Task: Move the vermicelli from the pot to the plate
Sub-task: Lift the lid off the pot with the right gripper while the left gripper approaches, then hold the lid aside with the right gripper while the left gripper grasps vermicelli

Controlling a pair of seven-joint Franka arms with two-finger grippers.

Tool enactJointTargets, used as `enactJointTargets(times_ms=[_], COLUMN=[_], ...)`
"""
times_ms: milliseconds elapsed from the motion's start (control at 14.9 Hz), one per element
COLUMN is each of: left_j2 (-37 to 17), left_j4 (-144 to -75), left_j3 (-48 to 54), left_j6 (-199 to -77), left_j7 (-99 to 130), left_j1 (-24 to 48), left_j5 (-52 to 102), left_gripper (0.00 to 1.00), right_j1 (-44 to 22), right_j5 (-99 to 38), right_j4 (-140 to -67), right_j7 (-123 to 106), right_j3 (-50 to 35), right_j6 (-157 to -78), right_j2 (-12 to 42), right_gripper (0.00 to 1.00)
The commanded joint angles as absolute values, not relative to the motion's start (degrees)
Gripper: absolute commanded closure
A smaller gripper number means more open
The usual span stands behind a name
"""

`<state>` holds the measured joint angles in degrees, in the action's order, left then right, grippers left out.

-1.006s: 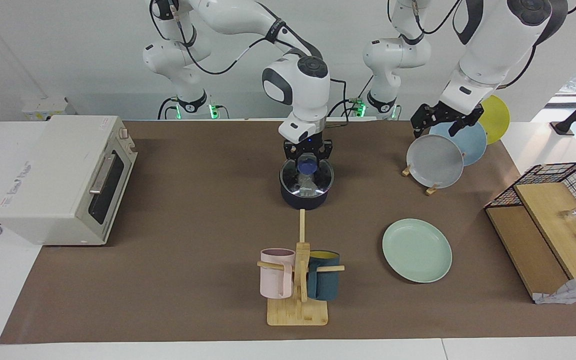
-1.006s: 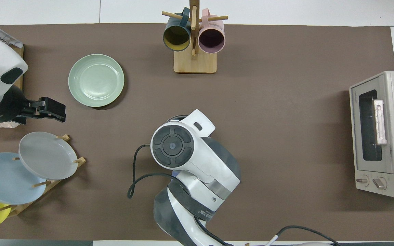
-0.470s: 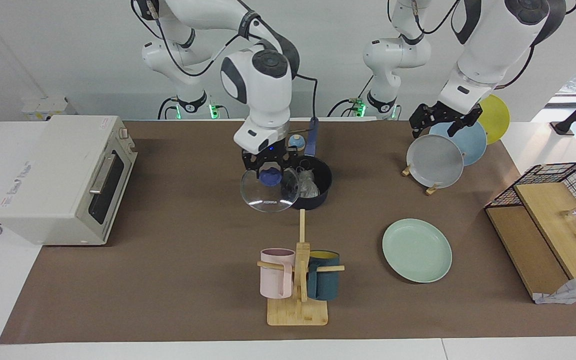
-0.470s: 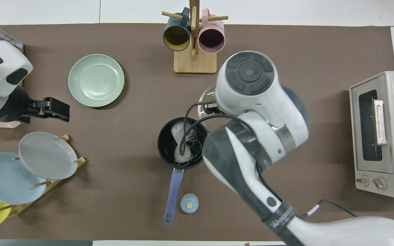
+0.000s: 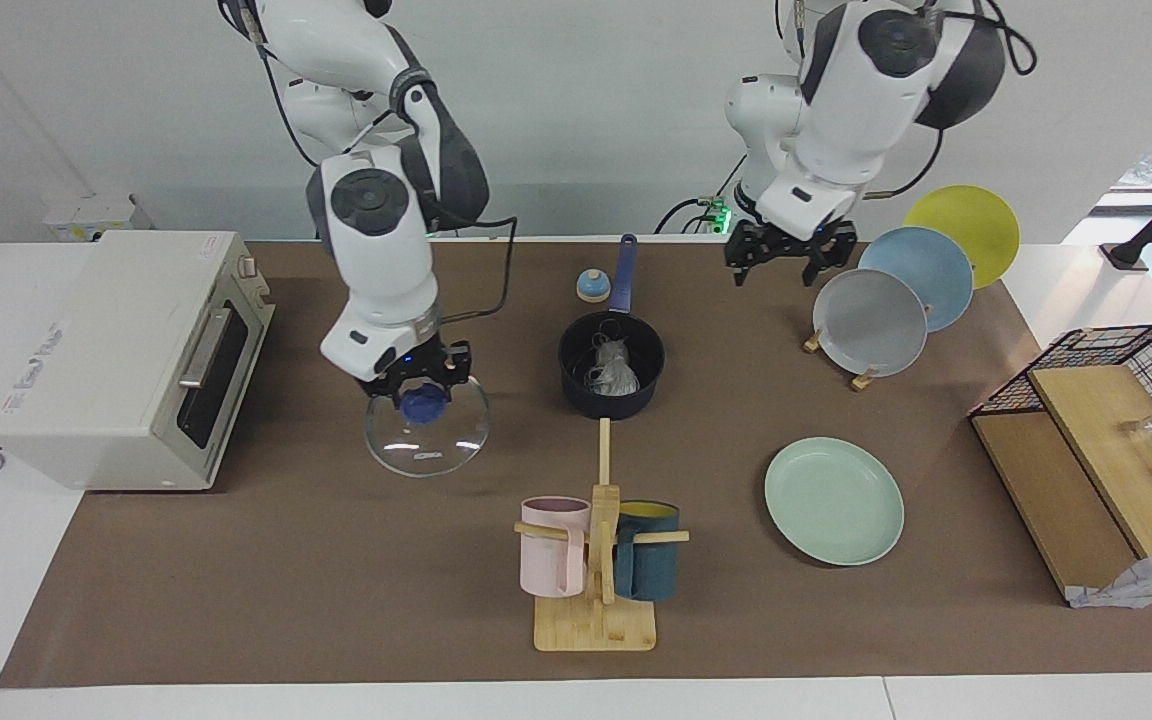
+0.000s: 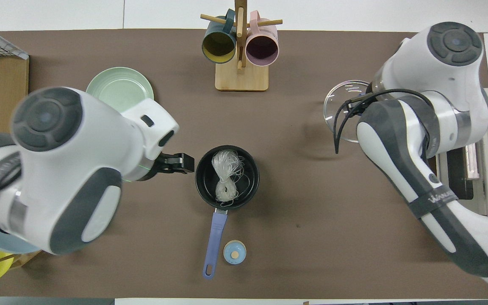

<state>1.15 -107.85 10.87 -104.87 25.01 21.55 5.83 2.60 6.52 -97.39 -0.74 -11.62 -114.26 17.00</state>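
Facing view: the right hand (image 5: 423, 385) has carried the glass lid (image 5: 427, 425) off the pot (image 5: 611, 366) toward the oven (image 5: 126, 350) at the right arm's end of the bench (image 5: 336, 600). It points down, clenched on the lid's blue knob. The left hand (image 5: 788, 258) has left the plate rack (image 5: 861, 380) and now hangs, fingers apart, over the bench beside the pot. The vermicelli (image 5: 614, 368) lies in the open pot mid-bench, well apart from both hands.

Overhead view: the left hand (image 6: 180, 163) hovers just beside the pot (image 6: 203, 186) rim; the vermicelli (image 6: 226, 176) fills the middle. The green plate (image 6: 112, 82) sits toward the bench's edge farthest from the robots.
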Motion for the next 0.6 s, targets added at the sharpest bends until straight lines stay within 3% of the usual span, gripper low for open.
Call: enactJointTargets(times_ms=[0,201,537], left_j2=[-3.3,-6.2,-9.7], left_j4=[-113.6,-116.9,-116.7], left_j3=[9.8,9.8,9.8], left_j6=[-115.6,-124.3,-128.1], left_j7=[29.7,33.8,33.8], left_j1=[28.5,31.5,31.7], left_j5=[6.7,6.7,6.7], left_gripper=[0.00,0.00,0.00], right_j1=[4.0,6.2,6.2], right_j5=[7.0,6.9,6.2], right_j4=[-106.9,-114.1,-116.6], right_j7=[-1.5,-1.6,-0.8], right_j3=[-12.6,-12.6,-12.7], right_j6=[-121.2,-128.3,-129.9], right_j2=[13.2,11.4,12.0], right_gripper=[0.66,0.66,0.65])
